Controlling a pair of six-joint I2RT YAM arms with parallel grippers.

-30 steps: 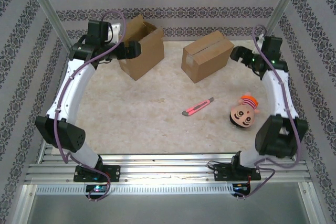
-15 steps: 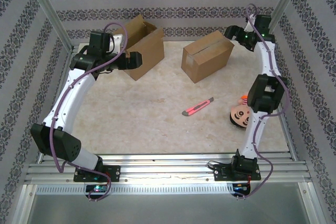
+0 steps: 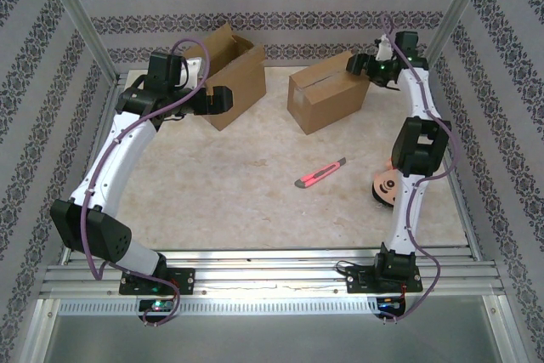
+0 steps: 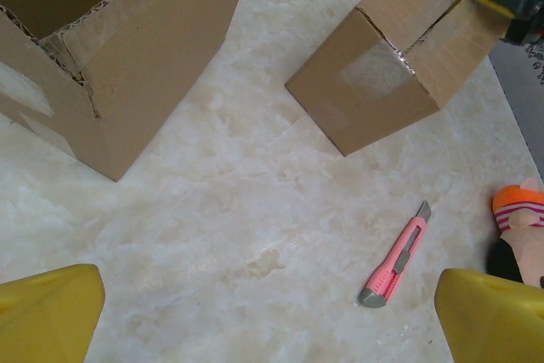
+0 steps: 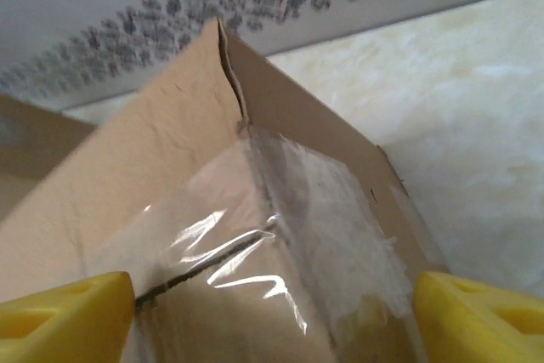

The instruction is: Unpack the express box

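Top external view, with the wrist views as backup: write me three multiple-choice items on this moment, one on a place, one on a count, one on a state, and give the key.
1. Where does the pink utility knife lie?
A) on the bare tabletop, nearer the arm bases than the taped box
B) inside a box
C) on the taped box's top

2. How many cardboard boxes stand on the table?
A) one
B) two
C) four

3. In what state is the far-left box?
A) taped shut
B) open at the top, with a flap raised
C) crushed flat

Key:
1 A, since the knife lies flat on bare tabletop in front of the taped box.
2 B, since the far-left box and the taped box make up the count.
3 B, since the left wrist view looks past a raw cardboard edge into its interior.
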